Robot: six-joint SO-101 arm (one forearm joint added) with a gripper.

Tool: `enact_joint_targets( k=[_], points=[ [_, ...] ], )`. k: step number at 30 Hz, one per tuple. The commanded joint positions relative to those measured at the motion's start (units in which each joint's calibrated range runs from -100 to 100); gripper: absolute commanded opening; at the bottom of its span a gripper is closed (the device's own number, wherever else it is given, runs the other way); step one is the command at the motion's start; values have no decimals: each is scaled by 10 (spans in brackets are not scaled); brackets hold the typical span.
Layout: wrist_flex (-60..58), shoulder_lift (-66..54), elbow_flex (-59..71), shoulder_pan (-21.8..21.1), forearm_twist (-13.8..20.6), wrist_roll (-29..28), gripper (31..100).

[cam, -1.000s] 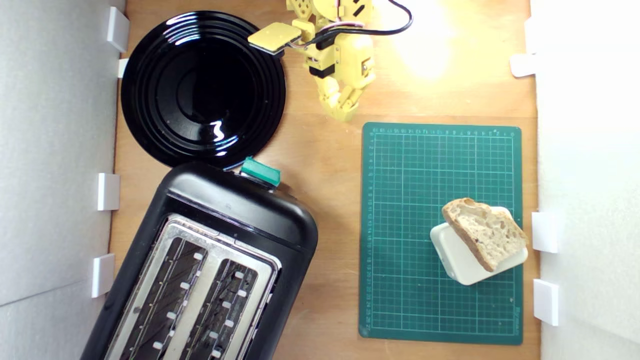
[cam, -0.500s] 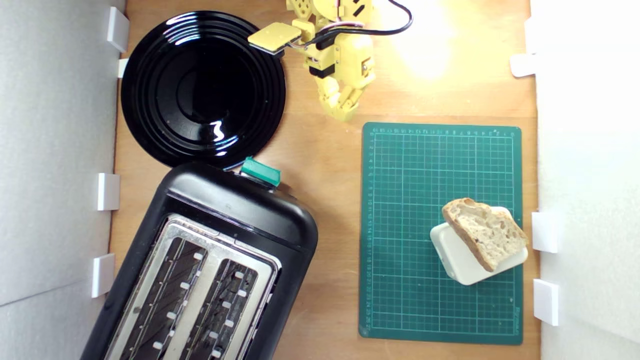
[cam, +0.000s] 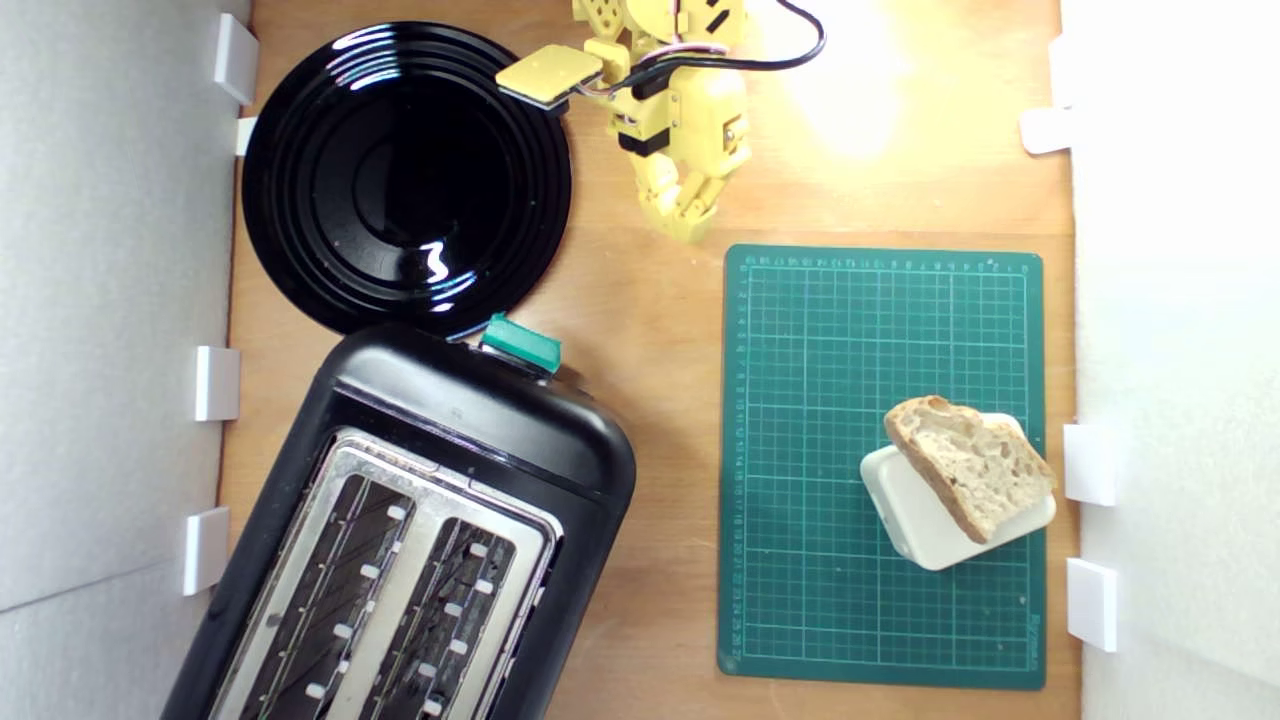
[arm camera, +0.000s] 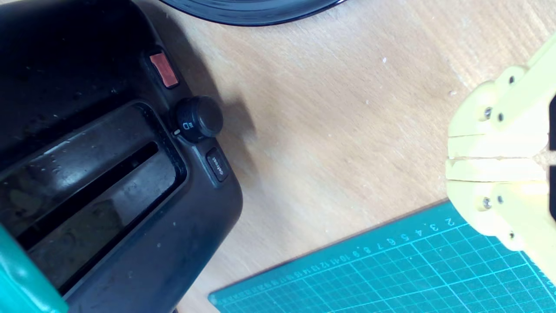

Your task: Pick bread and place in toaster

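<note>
The bread point(cam: 968, 464), a thick slice with pale holey crumb and brown crust, leans on a white rounded block point(cam: 925, 520) at the exterior view's lower right. The black toaster point(cam: 420, 520) with a silver top plate and green lever knob point(cam: 520, 343) fills the lower left; its front panel point(arm camera: 108, 174) with a black dial shows in the wrist view. My yellow gripper point(cam: 688, 225) hangs at the top centre, far from both, shut with nothing in it. In the wrist view its fingertips point(arm camera: 451, 157) press together above the wood.
A green cutting mat point(cam: 880, 465) lies under the white block. A round black plate point(cam: 405, 180) sits at the exterior view's upper left, touching the toaster's end. White walls with small white blocks line both sides of the wooden table point(cam: 660, 330).
</note>
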Motion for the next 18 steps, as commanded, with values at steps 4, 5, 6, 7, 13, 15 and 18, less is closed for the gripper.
enact_joint_targets(
  k=[4,5,6,7,13,15,18],
  points=[
    [4,-4,-3,-7,-1,-1,360],
    [5,-4,-3,-7,-1,-1,360],
    [5,-4,-3,-7,4,-1,360],
    [5,-4,-3,-7,6,0,360],
    [3,-3,-5,-7,4,3,366],
    [3,-3,-6,-7,0,3,366],
    [3,11,-7,-7,5,3,366]
  ],
)
